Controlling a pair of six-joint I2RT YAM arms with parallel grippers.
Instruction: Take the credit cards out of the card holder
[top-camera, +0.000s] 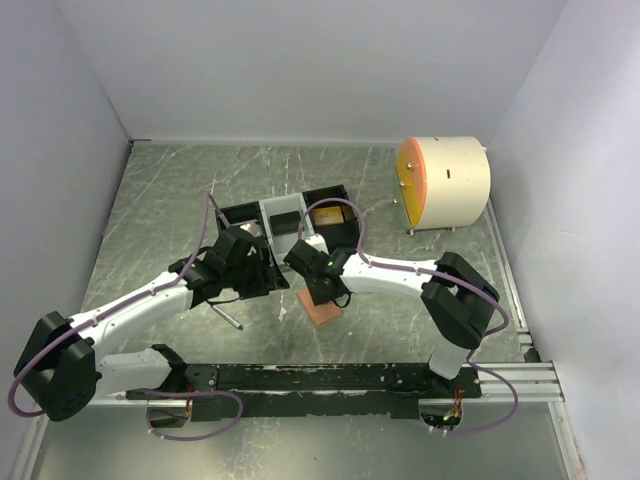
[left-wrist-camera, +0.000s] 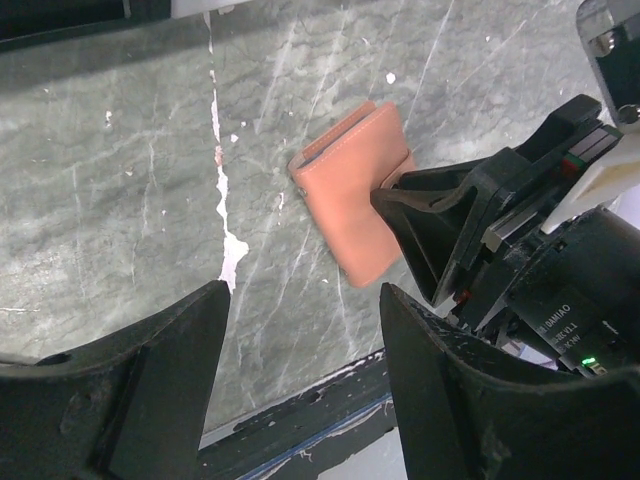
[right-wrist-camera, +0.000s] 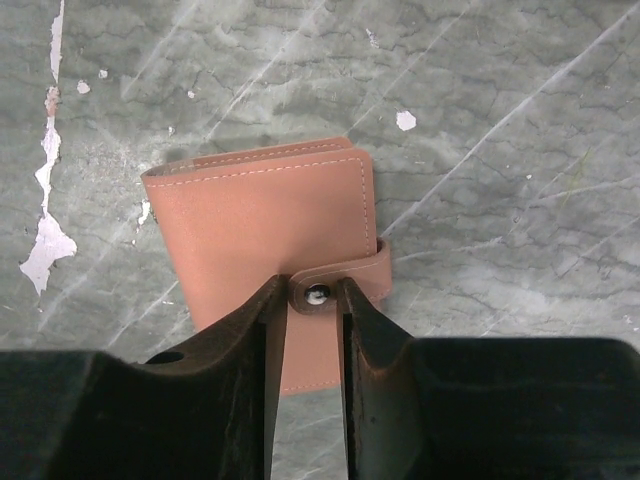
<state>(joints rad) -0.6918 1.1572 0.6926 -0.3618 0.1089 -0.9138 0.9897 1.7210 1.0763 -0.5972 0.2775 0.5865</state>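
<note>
Jaws of right gripper (right-wrist-camera: 310, 288) flank the card holder (right-wrist-camera: 260, 220) snap (right-wrist-camera: 317, 294) (clamped? can't tell), shown only wrist-side. They're wide open on left gripper (left-wrist-camera: 303, 300).

The card holder (right-wrist-camera: 265, 215) lies flat on the green-grey marbled table (right-wrist-camera: 500, 150), folded shut. It's a small salmon-pink wallet, leather-looking, with a line of pale stitching just inside its edges. A short tab (right-wrist-camera: 365, 272) wraps round one side and ends on the top face at a small metal snap (right-wrist-camera: 317, 293).
</note>
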